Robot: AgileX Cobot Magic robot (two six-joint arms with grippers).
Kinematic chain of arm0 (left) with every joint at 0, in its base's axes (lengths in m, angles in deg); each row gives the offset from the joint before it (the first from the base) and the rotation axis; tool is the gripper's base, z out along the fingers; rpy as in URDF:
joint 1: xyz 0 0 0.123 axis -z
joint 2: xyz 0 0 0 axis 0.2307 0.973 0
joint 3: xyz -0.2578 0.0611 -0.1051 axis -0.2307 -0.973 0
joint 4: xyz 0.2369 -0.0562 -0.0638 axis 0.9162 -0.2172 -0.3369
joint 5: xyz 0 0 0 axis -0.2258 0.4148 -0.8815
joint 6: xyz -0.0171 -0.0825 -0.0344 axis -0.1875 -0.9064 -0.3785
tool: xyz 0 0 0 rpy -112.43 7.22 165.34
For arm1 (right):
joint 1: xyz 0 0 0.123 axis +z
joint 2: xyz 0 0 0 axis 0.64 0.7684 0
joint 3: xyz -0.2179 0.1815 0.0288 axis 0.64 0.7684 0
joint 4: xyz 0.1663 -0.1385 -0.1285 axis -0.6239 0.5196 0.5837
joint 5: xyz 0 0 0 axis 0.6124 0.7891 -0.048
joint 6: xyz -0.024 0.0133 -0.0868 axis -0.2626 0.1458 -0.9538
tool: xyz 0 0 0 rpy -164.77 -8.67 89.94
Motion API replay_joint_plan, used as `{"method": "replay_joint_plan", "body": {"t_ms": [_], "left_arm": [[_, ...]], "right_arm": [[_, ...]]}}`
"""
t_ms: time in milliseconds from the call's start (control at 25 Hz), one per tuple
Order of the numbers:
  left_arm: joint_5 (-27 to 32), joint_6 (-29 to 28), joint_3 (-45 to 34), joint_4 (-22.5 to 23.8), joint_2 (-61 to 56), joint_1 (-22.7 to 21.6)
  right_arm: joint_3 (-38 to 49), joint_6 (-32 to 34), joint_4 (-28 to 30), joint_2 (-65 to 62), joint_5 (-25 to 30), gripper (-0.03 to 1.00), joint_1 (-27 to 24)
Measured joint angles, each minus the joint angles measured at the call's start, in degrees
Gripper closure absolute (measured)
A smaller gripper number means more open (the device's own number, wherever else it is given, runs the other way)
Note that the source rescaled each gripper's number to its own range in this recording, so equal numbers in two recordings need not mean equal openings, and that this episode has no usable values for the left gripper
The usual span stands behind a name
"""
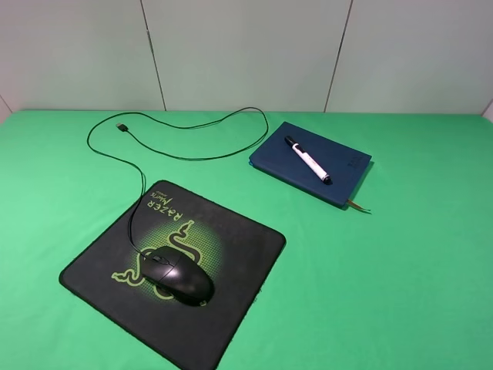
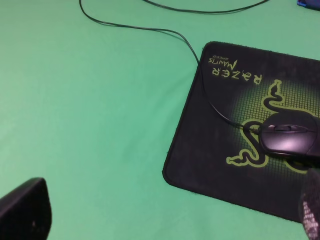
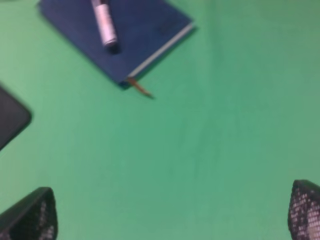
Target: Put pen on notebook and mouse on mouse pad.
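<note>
The glossy black mouse [image 1: 177,279] rests on the black Razer mouse pad [image 1: 231,254] at the front left, and its thin cable [image 1: 185,127] loops back to a USB plug [image 1: 122,126]. Across the dark blue notebook [image 1: 339,173] at the back right lies the white pen [image 1: 308,160] with its black cap. No arm shows in the exterior view. In the left wrist view my left gripper [image 2: 167,212] is open above the cloth beside the pad [image 2: 210,130], with the mouse [image 2: 290,140] apart from it. My right gripper [image 3: 167,212] is open over bare cloth, well short of the notebook [image 3: 150,30] and pen [image 3: 104,22].
A green cloth [image 1: 400,270] covers the table, and a white panelled wall [image 1: 246,54] runs behind it. The notebook's ribbon bookmark [image 1: 358,206] sticks out at its near corner. A corner of the pad [image 3: 10,120] shows in the right wrist view.
</note>
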Motion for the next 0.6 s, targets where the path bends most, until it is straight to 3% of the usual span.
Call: {"method": "replay_joint_plan", "body": {"t_ms": [280, 600], "left_arm": [[0.0, 0.0, 0.0, 0.0, 0.0, 0.0], [0.0, 0.0, 0.0, 0.0, 0.0, 0.0]], "right_arm": [[6.18, 0.0, -1.24, -12.9, -4.67, -0.03, -9.65], [6.32, 0.0, -1.36, -13.47, -5.3, -0.03, -10.42]]}}
